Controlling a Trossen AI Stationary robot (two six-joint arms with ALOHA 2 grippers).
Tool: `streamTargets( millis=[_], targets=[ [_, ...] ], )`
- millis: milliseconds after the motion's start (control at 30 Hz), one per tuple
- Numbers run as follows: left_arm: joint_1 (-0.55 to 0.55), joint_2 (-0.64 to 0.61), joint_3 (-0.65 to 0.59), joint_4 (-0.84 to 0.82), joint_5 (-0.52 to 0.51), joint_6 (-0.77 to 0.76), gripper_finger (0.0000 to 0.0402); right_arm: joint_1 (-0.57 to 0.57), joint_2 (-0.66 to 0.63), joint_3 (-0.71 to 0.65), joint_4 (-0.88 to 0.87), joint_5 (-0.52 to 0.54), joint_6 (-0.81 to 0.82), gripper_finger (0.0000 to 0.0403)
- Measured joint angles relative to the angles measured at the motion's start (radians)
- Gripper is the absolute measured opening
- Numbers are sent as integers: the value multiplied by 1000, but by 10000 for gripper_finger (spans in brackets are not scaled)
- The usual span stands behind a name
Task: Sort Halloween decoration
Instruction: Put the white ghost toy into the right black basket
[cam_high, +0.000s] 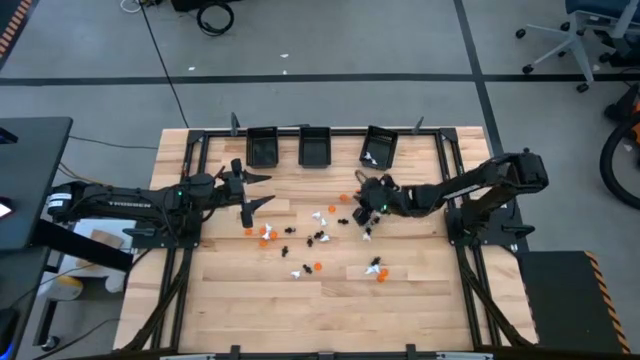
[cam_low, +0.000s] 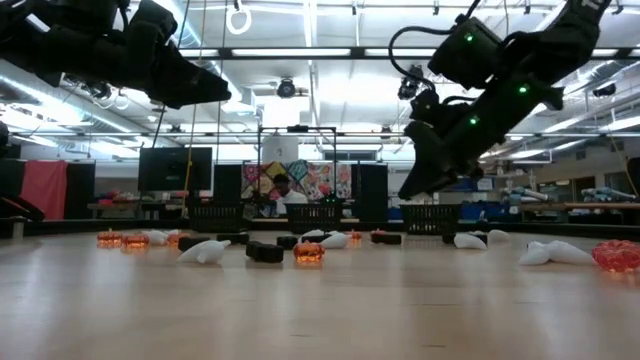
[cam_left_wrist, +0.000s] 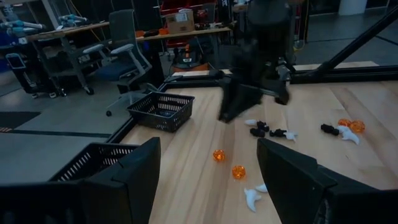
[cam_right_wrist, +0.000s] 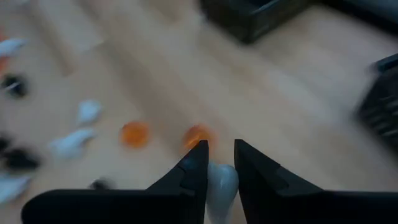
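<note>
The Halloween decoration (cam_high: 318, 238) is a scatter of tiny orange, black and white trinkets lying on the wooden table's middle; in the low view they lie in a row (cam_low: 308, 251). My right gripper (cam_high: 363, 198) (cam_right_wrist: 220, 155) hangs above the table's right-centre, in front of the right bin, shut on a white trinket (cam_right_wrist: 221, 179). My left gripper (cam_high: 260, 190) (cam_left_wrist: 208, 180) is open and hovers over the table's left half, above the trinkets' left end, touching nothing. Three black bins (cam_high: 316, 147) stand along the far edge. My right gripper pinches a white trinket (cam_right_wrist: 219, 174) between its two fingers (cam_right_wrist: 194, 167), which come at it from above, slanting down. Part of the trinket shows in the gap between the fingers. It is lifted clear of the table, as the low view (cam_low: 408, 190) shows the fingertips well above the wood.
A black frame (cam_high: 200, 150) runs along the table's edges. The right bin (cam_high: 380, 147) holds some white pieces. Orange trinkets (cam_high: 265, 232) lie just nearer than my left gripper. Bare wood (cam_high: 330, 310) stretches along the near edge. A person sits in the room behind (cam_low: 283, 190).
</note>
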Motion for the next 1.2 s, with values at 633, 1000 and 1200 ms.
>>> streamTargets(
  millis=[633,1000,1200],
  targets=[
    [0,0,0,0,0,4,254,-448,-72,1,24,-163,-78,79],
    [0,0,0,0,0,4,254,-559,-72,1,56,-202,-164,91],
    [0,0,0,0,0,4,254,-569,-75,1,59,-252,-213,128]
  ],
)
